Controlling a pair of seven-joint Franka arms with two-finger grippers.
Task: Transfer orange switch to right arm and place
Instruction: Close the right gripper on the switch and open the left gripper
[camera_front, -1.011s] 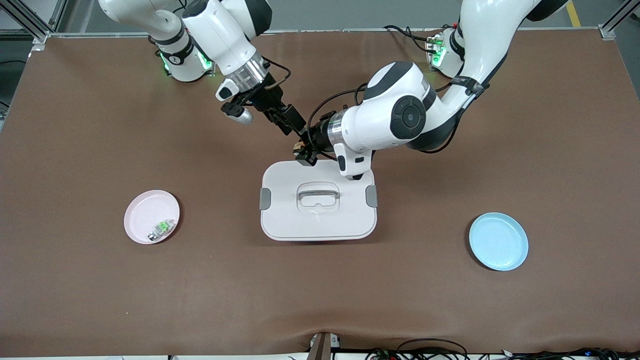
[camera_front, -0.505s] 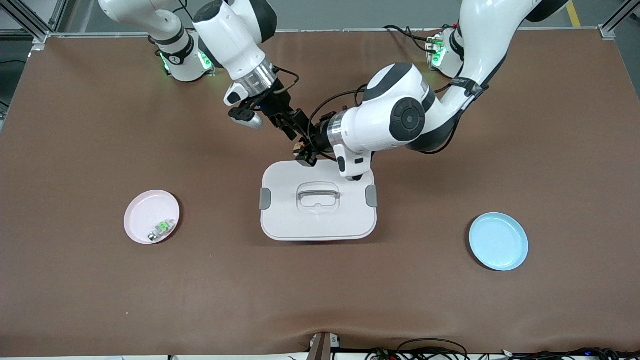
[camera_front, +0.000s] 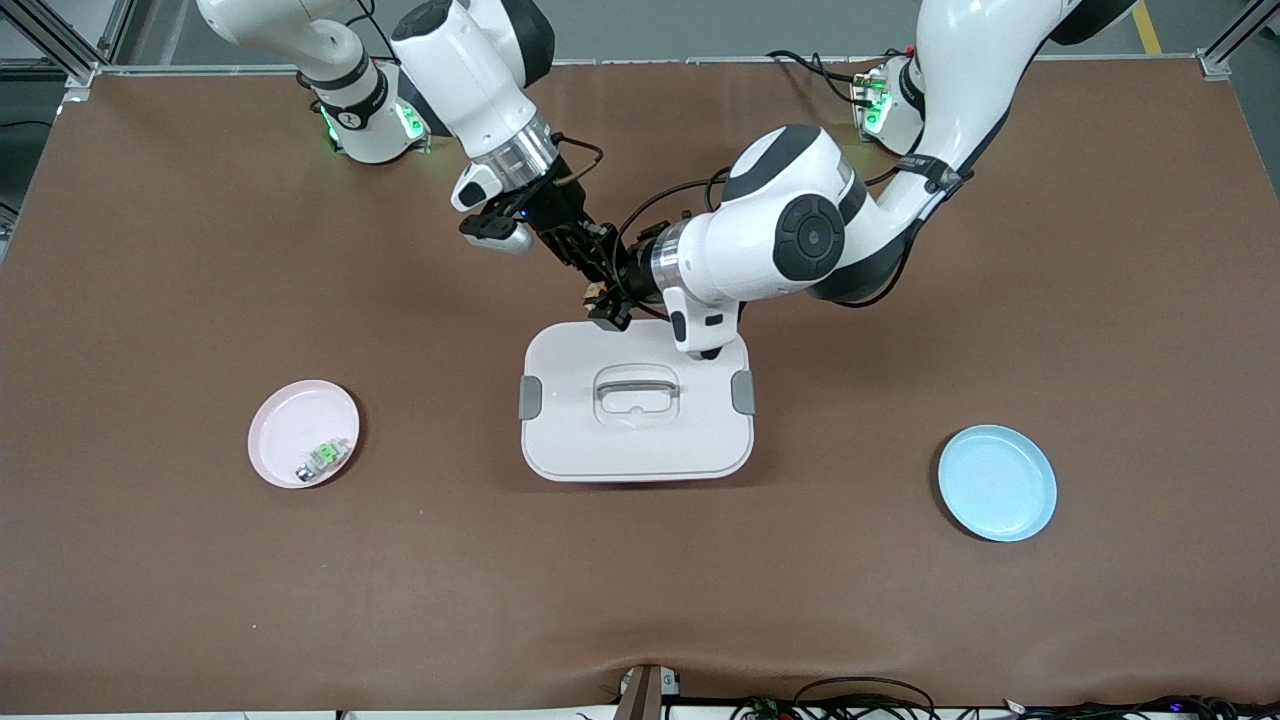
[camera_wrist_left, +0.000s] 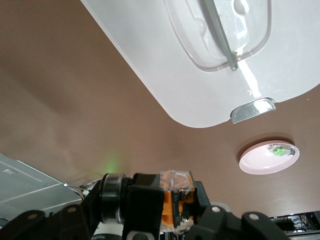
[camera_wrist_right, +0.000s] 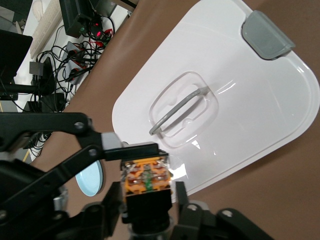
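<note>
- Two grippers meet over the table-ward edge of your white lidded box (camera_front: 636, 440): the left gripper (camera_front: 607, 306) holds one orange switch and the right gripper (camera_front: 601, 268) is closing on it.
- One pink plate (camera_front: 290, 425) lies toward the right arm's end of the table and carries one green-and-white component (camera_front: 324, 456).
- One blue plate (camera_front: 997, 483) lies toward the left arm's end.
</note>
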